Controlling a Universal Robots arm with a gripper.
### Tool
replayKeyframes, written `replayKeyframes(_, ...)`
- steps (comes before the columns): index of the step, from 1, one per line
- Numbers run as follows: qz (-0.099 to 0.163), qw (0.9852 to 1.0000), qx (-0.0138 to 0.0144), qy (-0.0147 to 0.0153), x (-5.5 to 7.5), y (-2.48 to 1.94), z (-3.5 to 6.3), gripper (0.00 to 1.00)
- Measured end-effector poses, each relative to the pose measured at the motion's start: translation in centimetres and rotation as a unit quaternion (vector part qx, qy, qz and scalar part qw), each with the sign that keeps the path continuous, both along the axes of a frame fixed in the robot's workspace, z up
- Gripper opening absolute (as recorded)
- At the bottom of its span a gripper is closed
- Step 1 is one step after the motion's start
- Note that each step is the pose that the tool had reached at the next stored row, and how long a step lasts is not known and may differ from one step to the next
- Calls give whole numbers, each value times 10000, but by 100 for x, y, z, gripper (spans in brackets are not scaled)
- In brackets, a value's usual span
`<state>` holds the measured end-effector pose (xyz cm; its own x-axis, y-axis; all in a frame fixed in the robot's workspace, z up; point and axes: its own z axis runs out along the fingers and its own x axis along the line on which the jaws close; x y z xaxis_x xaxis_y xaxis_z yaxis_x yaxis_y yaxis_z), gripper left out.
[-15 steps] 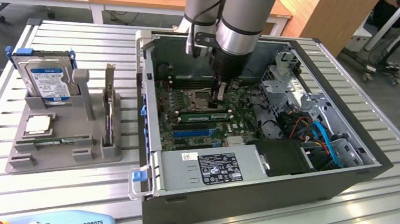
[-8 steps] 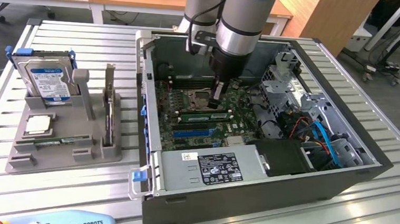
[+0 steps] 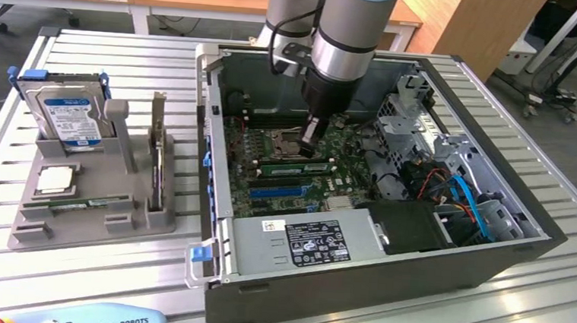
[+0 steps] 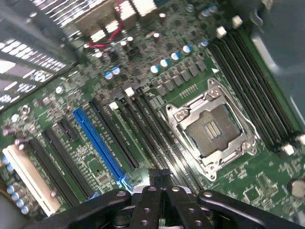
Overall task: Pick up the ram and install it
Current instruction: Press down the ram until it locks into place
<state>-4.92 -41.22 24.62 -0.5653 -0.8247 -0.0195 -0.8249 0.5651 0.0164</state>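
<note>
The ram (image 3: 293, 166) is inside the case (image 3: 361, 288). It sits on its thin edge in a slot on the board (image 3: 348, 185), just beside the socket (image 3: 276, 138). Its long side runs from the exterior view's left to the exterior view's right, slanting a little up the picture on the right. It lies flat with the board and does not tip up at either end.

The ram is long, thin and green. Its chips and label are too small to make out.

The gripper (image 3: 310, 139) reaches down into the case, close above the ram. Its fingers are pressed together and they hold nothing. I cannot tell if the tips touch the ram.

The exterior view shows a grey tray (image 3: 91, 224) beside the case. A drive (image 3: 68, 116) with a blue label stands in it, and another green stick (image 3: 87, 204) lies in it.

The wrist view looks straight down on the board. It shows the gripper (image 4: 159, 175) with its dark tips together over the black slots. The open socket (image 4: 214, 129) sits on one side of them and a blue slot (image 4: 97, 143) on the other. In this view I cannot tell the ram from the slots.
</note>
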Motion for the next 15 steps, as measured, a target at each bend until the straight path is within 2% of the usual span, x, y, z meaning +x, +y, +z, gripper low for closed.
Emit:
replayKeyframes(4,-367,9993,0,0,0,0,-10,10)
replayKeyframes(8,-724,9974,0,0,0,0,-20,10)
replayKeyframes(12,-1090,9940,0,0,0,0,-31,10)
replayKeyframes(15,-1366,9906,0,0,0,0,-39,10)
